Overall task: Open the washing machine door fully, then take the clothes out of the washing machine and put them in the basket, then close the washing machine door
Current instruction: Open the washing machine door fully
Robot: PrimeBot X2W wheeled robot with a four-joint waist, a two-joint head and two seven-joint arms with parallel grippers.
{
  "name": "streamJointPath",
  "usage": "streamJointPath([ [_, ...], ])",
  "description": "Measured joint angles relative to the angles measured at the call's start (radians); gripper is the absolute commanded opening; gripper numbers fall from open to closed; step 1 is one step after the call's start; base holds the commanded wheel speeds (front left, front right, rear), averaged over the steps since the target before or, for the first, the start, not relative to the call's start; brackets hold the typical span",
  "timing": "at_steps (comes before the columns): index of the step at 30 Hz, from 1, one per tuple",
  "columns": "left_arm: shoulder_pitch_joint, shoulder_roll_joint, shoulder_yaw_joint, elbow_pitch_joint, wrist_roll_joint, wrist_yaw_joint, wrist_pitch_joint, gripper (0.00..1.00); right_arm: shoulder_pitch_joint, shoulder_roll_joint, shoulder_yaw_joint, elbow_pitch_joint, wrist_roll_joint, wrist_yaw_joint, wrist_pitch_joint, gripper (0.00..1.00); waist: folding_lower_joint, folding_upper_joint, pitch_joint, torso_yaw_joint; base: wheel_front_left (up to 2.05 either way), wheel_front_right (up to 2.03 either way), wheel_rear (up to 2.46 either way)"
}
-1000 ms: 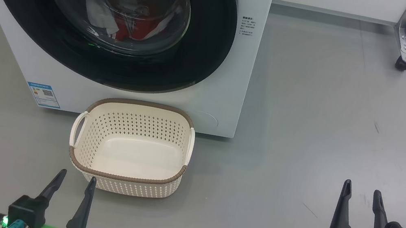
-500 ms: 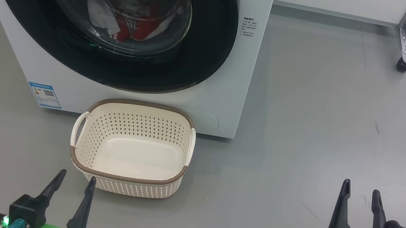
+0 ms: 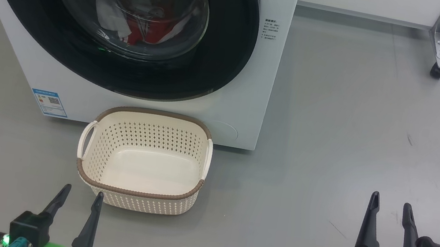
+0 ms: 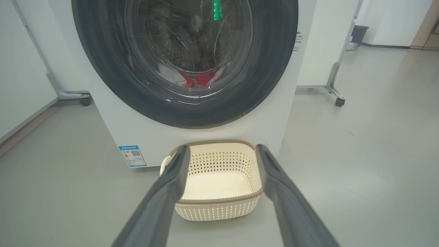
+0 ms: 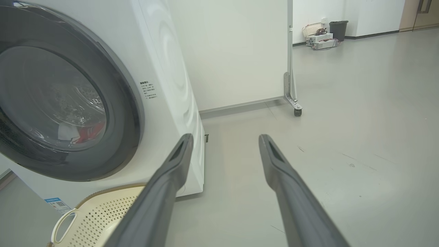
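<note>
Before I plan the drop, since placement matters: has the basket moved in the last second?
No. The basket keeps its place against the blue label; the slight shift of the whole picture is the camera's.

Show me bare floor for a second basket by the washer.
Widest bare floor: right of the washing machine and the basket, out to the caster leg and the right gripper. A smaller patch lies left of the basket, below the blue label. Crowded: under the washing machine door, where the basket stands, the left gripper near its corner.

The washing machine (image 3: pixel 250 102) labels (image 3: pixel 49 102) are illegible.
</note>
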Motion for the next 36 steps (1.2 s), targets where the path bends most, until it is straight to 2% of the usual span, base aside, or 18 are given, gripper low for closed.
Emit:
streamJointPath([
  [27,-0.001,-0.003,0.006,0.013,0.021,0.000,0.000,1.00,-0.001,0.000,0.005,0.002,0.009,-0.001,0.000,1.00,0.0000,0.0000,0.006,0.003,0.00,0.00,0.00],
  [28,-0.001,-0.003,0.007,0.014,0.022,0.000,0.000,1.00,-0.001,0.000,0.005,0.002,0.009,-0.001,0.000,0.69,0.0000,0.0000,0.007,0.004,0.00,0.00,0.00],
  [29,-0.001,-0.003,0.007,0.015,0.025,0.000,0.000,1.00,-0.001,0.000,0.005,0.002,0.009,-0.001,0.000,0.21,0.0000,0.0000,0.007,0.004,0.00,0.00,0.00],
  [30,-0.001,-0.003,0.007,0.015,0.025,0.000,0.000,1.00,-0.002,0.000,0.005,0.002,0.009,-0.001,0.000,0.00,0.0000,0.0000,0.008,0.004,0.00,0.00,0.00],
  [36,-0.002,-0.004,0.008,0.015,0.025,0.000,0.000,1.00,-0.010,0.000,-0.001,-0.003,0.016,-0.002,0.000,0.00,0.0001,0.0000,0.013,0.008,0.00,0.00,0.00],
])
